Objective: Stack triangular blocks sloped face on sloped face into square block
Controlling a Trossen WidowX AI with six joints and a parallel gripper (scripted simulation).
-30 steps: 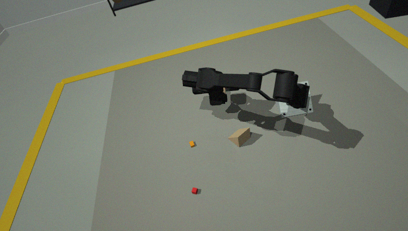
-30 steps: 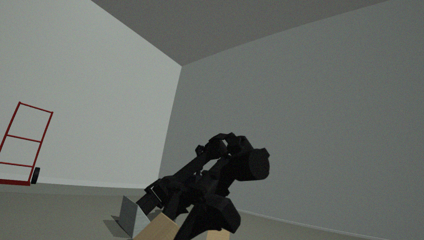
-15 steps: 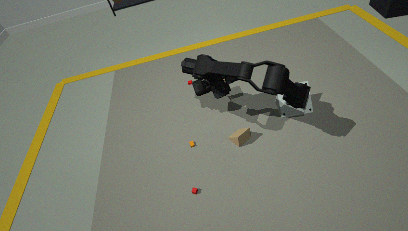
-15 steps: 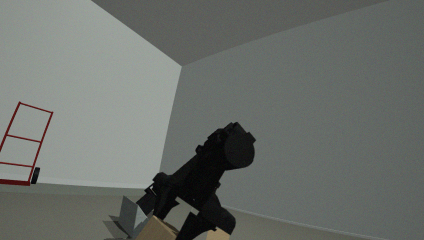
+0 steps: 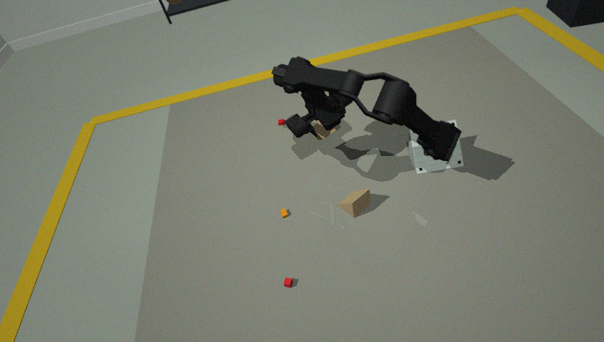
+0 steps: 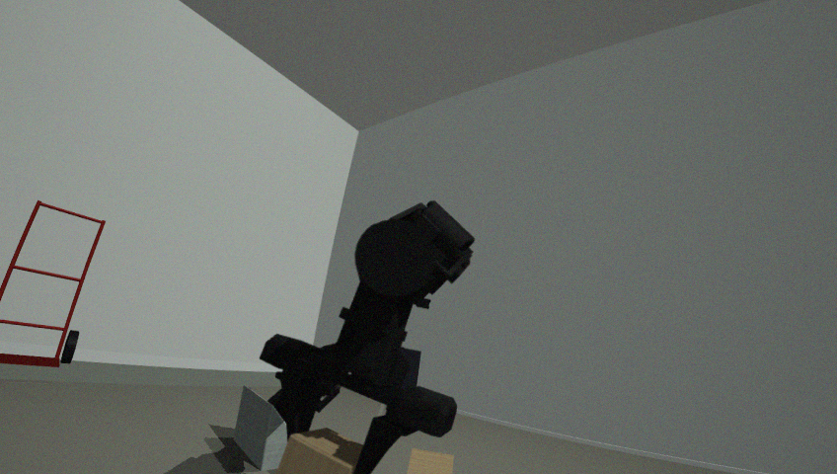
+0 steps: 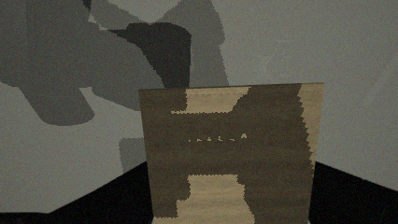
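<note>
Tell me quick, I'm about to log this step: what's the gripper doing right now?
Gripper: closed on a wooden triangular block, carried clear of the table.

Matte black arm (image 5: 394,101), rounded cylindrical joints, boxy links, pale grey base plate (image 5: 456,161).

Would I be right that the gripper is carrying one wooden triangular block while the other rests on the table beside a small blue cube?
Not quite: the small cube is orange, not blue, as the top view shows. The gripper does hold one triangular block while the other block rests on the table.
</note>
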